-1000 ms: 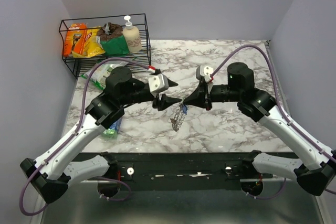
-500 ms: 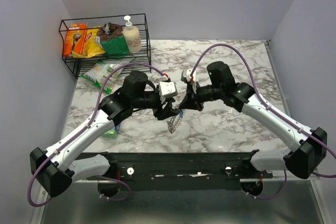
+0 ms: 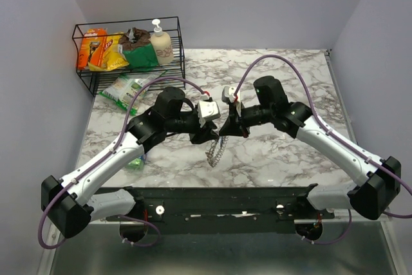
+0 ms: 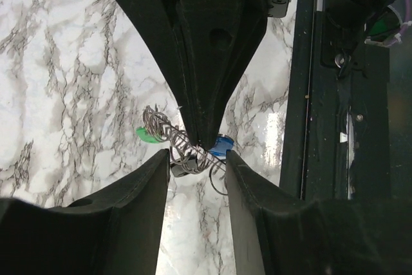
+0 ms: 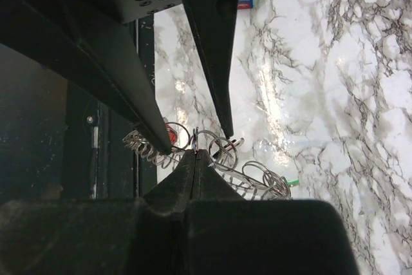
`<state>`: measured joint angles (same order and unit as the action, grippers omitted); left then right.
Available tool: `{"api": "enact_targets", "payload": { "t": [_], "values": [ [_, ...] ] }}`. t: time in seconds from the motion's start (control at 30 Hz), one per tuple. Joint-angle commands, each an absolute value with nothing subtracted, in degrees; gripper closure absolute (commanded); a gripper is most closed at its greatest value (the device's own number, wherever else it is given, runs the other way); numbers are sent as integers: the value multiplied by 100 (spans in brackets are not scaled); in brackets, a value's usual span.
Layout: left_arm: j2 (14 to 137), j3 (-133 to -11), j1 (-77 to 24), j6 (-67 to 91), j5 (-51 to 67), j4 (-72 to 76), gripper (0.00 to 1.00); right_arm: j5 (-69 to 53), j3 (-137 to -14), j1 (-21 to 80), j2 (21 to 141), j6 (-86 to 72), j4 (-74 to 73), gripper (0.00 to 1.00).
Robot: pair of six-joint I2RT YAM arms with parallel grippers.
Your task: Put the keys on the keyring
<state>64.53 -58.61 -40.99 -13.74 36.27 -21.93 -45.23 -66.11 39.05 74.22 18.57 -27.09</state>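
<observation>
The keyring, a silvery bunch of wire loops, hangs over the marble near the table's front. My right gripper holds it from the right. In the right wrist view that gripper is shut on a thin loop of the keyring. A red key head shows beside it. My left gripper meets it from the left. In the left wrist view, my left gripper has its jaws apart, with keyring loops between the tips. A green key head and a blue one hang there.
A black wire basket at the back left holds snack packets and a soap bottle. A green and white packet lies in front of it. Another packet lies under my left arm. The black base rail runs along the near edge.
Both arms have swung inward and met over the table's front middle. The right gripper carried the keyring slightly left, and the left jaws have narrowed around its loops.
</observation>
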Motion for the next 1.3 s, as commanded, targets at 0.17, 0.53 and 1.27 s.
{"api": "enact_targets", "payload": {
  "t": [0.17,0.53,1.27],
  "values": [
    [6653,-6126,-4087,-1450,3762,-2039,75,-4799,-6425,3955,7181,1942,-2514,99],
    [6855,-6276,-4069,-1424,3990,-2110,100,-4729,-6346,3955,7075,1907,-2461,99],
    [5239,-3244,-4061,386,3489,3566,100,-2997,-5634,3745,5731,246,-950,33]
  ]
}}
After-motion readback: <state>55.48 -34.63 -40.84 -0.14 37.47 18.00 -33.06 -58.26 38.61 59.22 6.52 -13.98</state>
